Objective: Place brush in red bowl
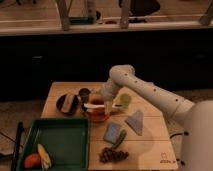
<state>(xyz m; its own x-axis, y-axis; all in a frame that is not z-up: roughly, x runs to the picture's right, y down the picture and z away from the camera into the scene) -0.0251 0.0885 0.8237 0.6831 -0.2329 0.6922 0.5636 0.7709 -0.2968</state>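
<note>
The red bowl (98, 115) sits near the middle of the wooden table (155, 145). The slim white bar level above the bowl is part of my open gripper; the brush is not clear. My gripper (105, 103) is at the end of the white arm, pointing down right over the bowl. I cannot tell whether the brush rests on the bowl's rim, but it does not hang from the gripper.
A dark round dish with a tan block (67, 102) and a small dark cup (84, 93) stand left of the bowl, a green cup (124, 100) to its right. Two grey-blue packets (112, 132), a green vegetable (120, 139) and grapes (112, 154) lie in front. A green tray (60, 131) holds fruit.
</note>
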